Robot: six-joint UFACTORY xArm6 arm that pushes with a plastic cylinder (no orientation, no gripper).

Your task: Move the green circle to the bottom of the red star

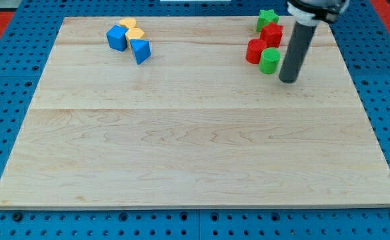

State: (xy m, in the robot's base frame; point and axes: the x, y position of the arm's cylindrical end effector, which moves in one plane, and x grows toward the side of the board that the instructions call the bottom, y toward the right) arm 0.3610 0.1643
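The green circle [270, 61] sits near the view's top right, touching a red block [255, 51] on its left. The red star [271, 35] lies just above the green circle, and a green star [267, 20] lies above that at the board's top edge. My tip [288, 79] rests on the board just right of and slightly below the green circle, a small gap away from it.
A cluster at the view's top left holds a blue cube [117, 38], a blue block [141, 51] and two yellow blocks [132, 28]. The wooden board [195, 147] lies on a blue pegboard surface.
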